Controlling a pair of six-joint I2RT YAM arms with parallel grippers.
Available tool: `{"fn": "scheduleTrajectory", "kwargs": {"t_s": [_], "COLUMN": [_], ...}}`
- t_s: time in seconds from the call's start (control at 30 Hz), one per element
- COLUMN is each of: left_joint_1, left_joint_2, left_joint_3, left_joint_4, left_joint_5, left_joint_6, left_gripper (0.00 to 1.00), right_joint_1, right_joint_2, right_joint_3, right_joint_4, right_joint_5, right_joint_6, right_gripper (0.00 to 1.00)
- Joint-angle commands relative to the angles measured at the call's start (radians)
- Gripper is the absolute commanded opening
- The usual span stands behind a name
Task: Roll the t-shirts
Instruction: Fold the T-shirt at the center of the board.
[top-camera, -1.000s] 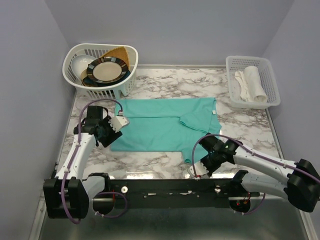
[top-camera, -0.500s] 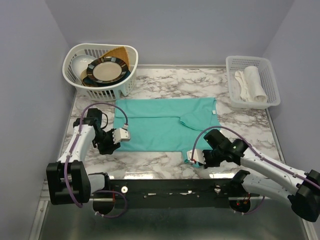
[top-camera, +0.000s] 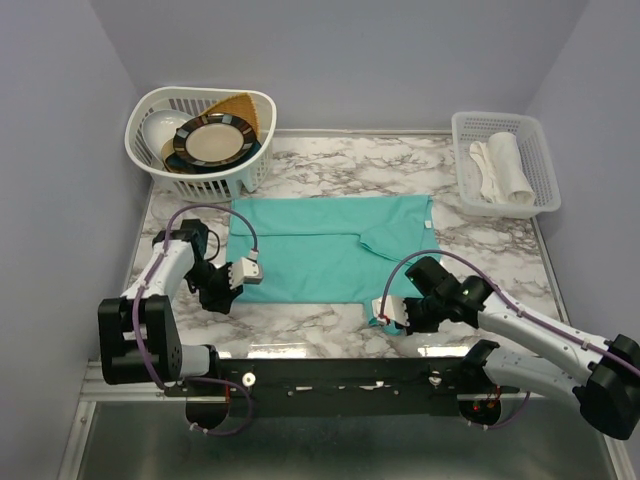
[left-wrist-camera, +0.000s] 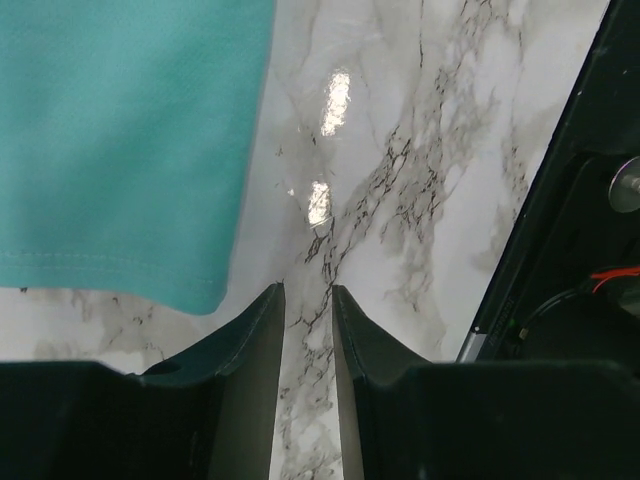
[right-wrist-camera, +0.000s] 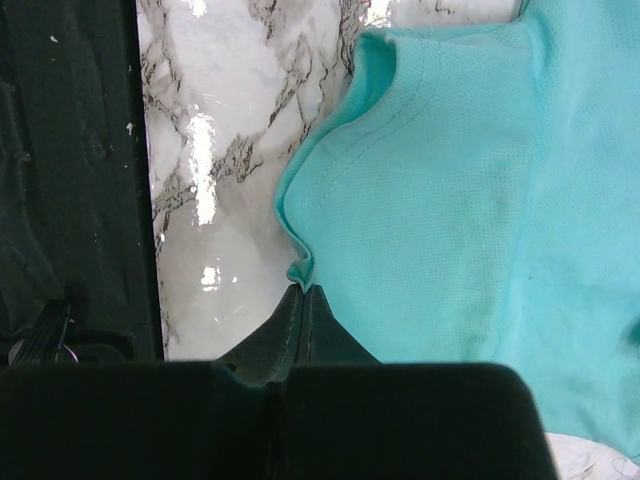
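A robotics lab cell. Plain lavender walls (top-camera: 350, 60) box in a marble-patterned table (top-camera: 330, 160), with two robot arms (top-camera: 530, 335) bolted at its near edge.

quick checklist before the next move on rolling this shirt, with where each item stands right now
1. Right gripper pinching the t-shirt: ok, jaws shut with the near edge puckered at the tips.
2. Left gripper on fabric: not ok, jaws slightly apart over the bare table, with the shirt corner just beside them.
3. Shirt lying flat: not ok, a fold lies across its right part.
4. Right grip holds one layer only: cannot tell, the fingers hide the underside.
5. Basket clear of the shirt: ok, marble shows between them.
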Motion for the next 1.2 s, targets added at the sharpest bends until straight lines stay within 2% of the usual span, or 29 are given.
{"fn": "scheduleTrajectory", "kwargs": {"t_s": [0.0, 0.13, 0.47, 0.63, 0.8, 0.83, 0.97, 1.1, 1.17], "left_joint_1": [-0.005, -0.003, -0.003, -0.005, -0.005, -0.005, -0.003, -0.005, -0.003], "left_joint_2": [0.054, 0.078, 0.172, 0.177, 0.184, 0.178, 0.137, 0.111, 0.105], "left_joint_3": [0.039, 0.041, 0.035, 0.003, -0.045, -0.057, -0.12, -0.148, -0.148], "left_joint_4": [-0.001, 0.033, 0.098, 0.205, 0.22, 0.234, 0.285, 0.299, 0.297], "left_joint_5": [0.08, 0.063, 0.017, -0.018, -0.075, -0.088, -0.145, -0.139, -0.13], "left_joint_6": [-0.045, -0.046, -0.043, -0.068, -0.002, 0.007, 0.052, 0.063, 0.056], "left_gripper": [0.36, 0.4, 0.41, 0.41, 0.31, 0.25, 0.13, 0.0, 0.0], "right_joint_1": [-0.005, -0.005, -0.005, -0.005, -0.005, -0.005, -0.022, -0.039, -0.044], "right_joint_2": [0.004, 0.013, 0.03, 0.038, 0.047, 0.047, 0.04, 0.041, 0.047], "right_joint_3": [0.02, 0.018, 0.018, 0.023, 0.025, 0.025, 0.025, 0.032, 0.04], "right_joint_4": [0.014, 0.02, 0.028, 0.026, 0.031, 0.037, 0.037, 0.032, 0.032], "right_joint_5": [0.025, 0.013, 0.013, 0.017, 0.019, 0.023, 0.039, 0.042, 0.04], "right_joint_6": [0.019, 0.02, 0.023, 0.03, 0.03, 0.036, 0.065, 0.073, 0.07], "right_gripper": [0.01, 0.01, 0.01, 0.01, 0.01, 0.01, 0.01, 0.01, 0.01]}}
